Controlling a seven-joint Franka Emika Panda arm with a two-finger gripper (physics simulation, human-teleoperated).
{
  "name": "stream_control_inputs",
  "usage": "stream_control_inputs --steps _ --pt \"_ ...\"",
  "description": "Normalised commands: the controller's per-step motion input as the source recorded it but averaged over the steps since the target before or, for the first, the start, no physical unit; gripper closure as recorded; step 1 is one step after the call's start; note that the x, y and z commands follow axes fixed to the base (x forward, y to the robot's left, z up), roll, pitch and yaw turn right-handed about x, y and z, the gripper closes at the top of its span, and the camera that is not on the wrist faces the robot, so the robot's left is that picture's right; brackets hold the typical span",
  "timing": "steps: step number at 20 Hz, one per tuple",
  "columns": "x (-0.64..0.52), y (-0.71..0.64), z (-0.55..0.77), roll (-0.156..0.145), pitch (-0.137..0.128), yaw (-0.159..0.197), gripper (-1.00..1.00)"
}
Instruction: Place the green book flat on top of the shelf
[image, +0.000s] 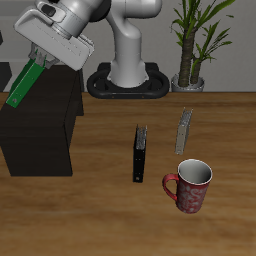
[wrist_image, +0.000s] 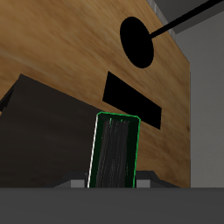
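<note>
The green book (image: 24, 84) hangs tilted in my gripper (image: 40, 60), held by its upper end above the black shelf (image: 40, 135). The book's lower end is just over the shelf's flat top, near its front edge. In the wrist view the green book (wrist_image: 114, 150) shows edge-on with green rims, between my fingers, with the black shelf (wrist_image: 44, 131) below it. My gripper is shut on the book.
A black book (image: 139, 152) and a grey book (image: 184, 130) stand on the wooden table beside the shelf. A red patterned mug (image: 190, 186) stands nearer the front edge. A potted plant (image: 190, 45) and the robot base (image: 128, 75) are at the back.
</note>
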Motion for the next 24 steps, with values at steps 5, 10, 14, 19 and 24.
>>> stream_control_inputs --steps 5,10,14,19,24 --pt "0.1 -0.07 -0.41 -0.04 0.083 0.006 1.0" --pt "0.27 -0.15 -0.64 -0.046 0.125 0.001 1.0" --pt "0.31 0.14 -0.83 0.16 0.313 -0.053 -1.0" --pt "0.11 0.32 -0.44 0.194 0.153 -0.059 -1.0" --pt "0.02 0.26 0.05 0.103 0.035 -0.052 -1.0"
